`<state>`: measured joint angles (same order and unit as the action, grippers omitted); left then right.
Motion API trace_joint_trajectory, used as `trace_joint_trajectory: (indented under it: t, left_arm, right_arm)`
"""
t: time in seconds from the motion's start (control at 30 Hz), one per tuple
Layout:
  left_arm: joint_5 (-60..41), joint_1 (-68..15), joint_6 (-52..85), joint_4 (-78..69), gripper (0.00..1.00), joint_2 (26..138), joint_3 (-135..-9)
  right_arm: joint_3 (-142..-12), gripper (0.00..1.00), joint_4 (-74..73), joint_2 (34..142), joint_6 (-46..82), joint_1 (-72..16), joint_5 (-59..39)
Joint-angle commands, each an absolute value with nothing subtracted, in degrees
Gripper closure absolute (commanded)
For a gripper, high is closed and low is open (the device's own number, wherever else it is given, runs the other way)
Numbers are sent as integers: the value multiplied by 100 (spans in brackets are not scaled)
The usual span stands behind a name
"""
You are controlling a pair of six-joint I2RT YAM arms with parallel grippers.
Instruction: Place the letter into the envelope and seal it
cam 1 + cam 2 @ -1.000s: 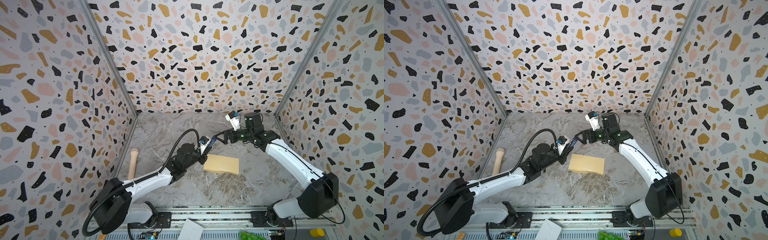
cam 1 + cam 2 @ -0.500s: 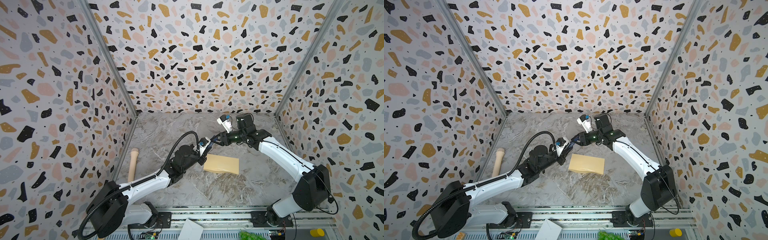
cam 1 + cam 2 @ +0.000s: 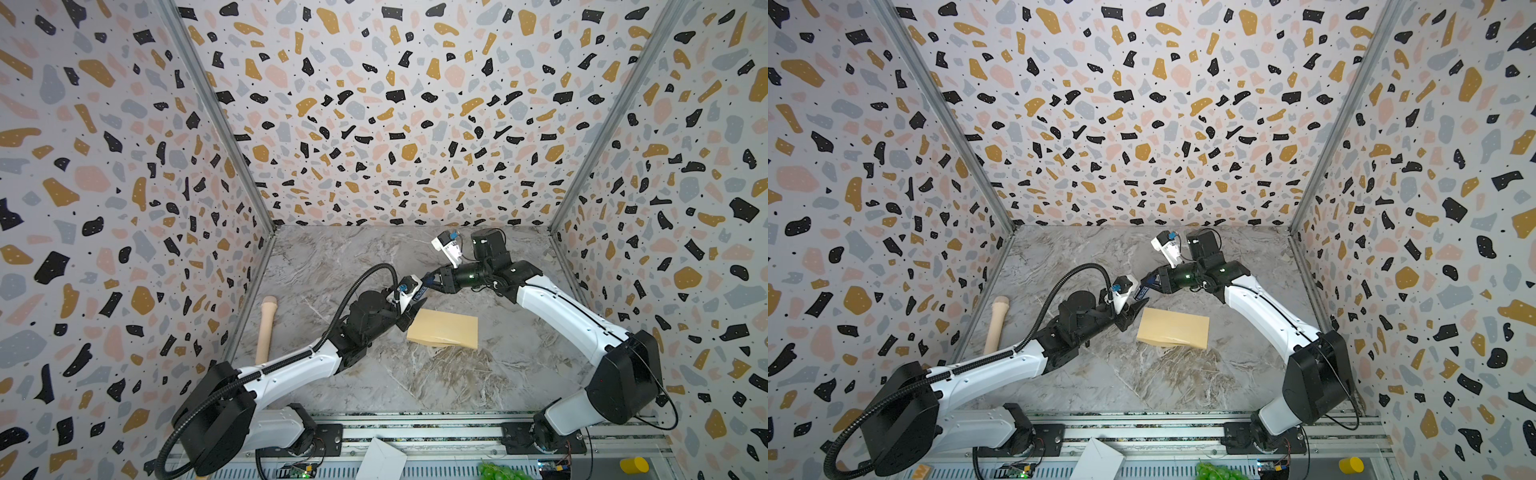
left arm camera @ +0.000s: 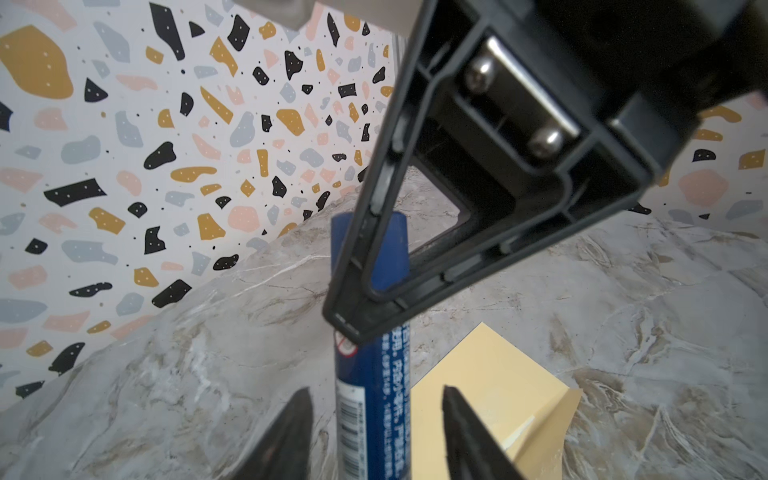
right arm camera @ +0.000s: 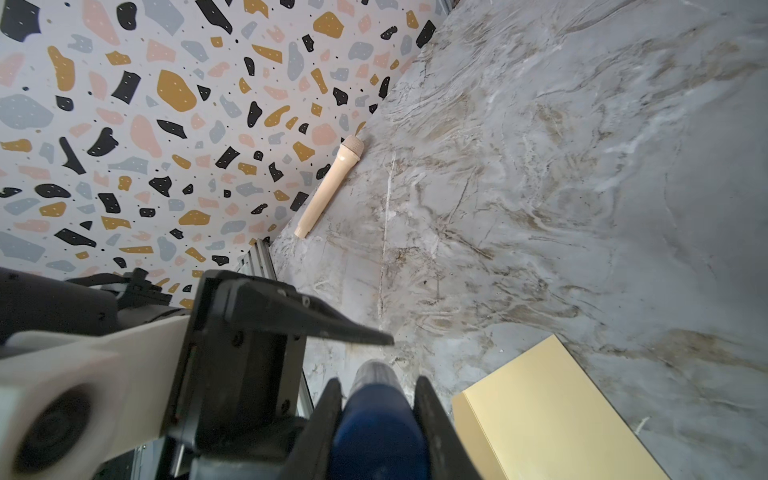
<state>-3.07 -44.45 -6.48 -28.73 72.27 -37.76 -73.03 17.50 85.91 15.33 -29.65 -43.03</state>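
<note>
The tan envelope [image 3: 442,330] [image 3: 1173,328] lies flat mid-table, its flap partly raised in the left wrist view [image 4: 478,374]. The letter is hidden. A blue glue stick [image 3: 419,291] [image 3: 1143,291] hangs in the air just behind the envelope's left end. My right gripper [image 3: 430,280] [image 5: 376,382] is shut on one end of the glue stick [image 5: 378,415]. My left gripper [image 3: 411,309] [image 4: 376,392] is open around the stick's other end [image 4: 374,365], with gaps on both sides.
A beige wooden handle [image 3: 266,328] [image 5: 328,187] lies along the left wall. Patterned walls close three sides. On the front rail sit a white folded paper [image 3: 380,461], something green [image 3: 498,471] and a yellow cap [image 3: 633,464].
My right gripper moved left to the glue stick and closed on it. My left gripper, which was holding the stick, has opened.
</note>
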Motion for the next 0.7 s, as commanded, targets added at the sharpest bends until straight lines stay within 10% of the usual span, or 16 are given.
trace_joint_trajectory:
  t: [0.0, 0.4, 0.67]
  left_arm:
    - [-569, -4471, -615, -3142, 35, 7115, -3941]
    - [-1015, -4491, -607, -3091, 41, 7190, -4135]
    - [-1065, -4491, -642, -3032, 84, 7207, -4128]
  right_arm:
    - [-7194, 100, 1681, 8062, 1327, -2995, -4115]
    - [-7133, 100, 1740, 7874, 1301, -3300, -3912]
    - [-7164, 99, 1740, 7934, 1318, -3395, -3813]
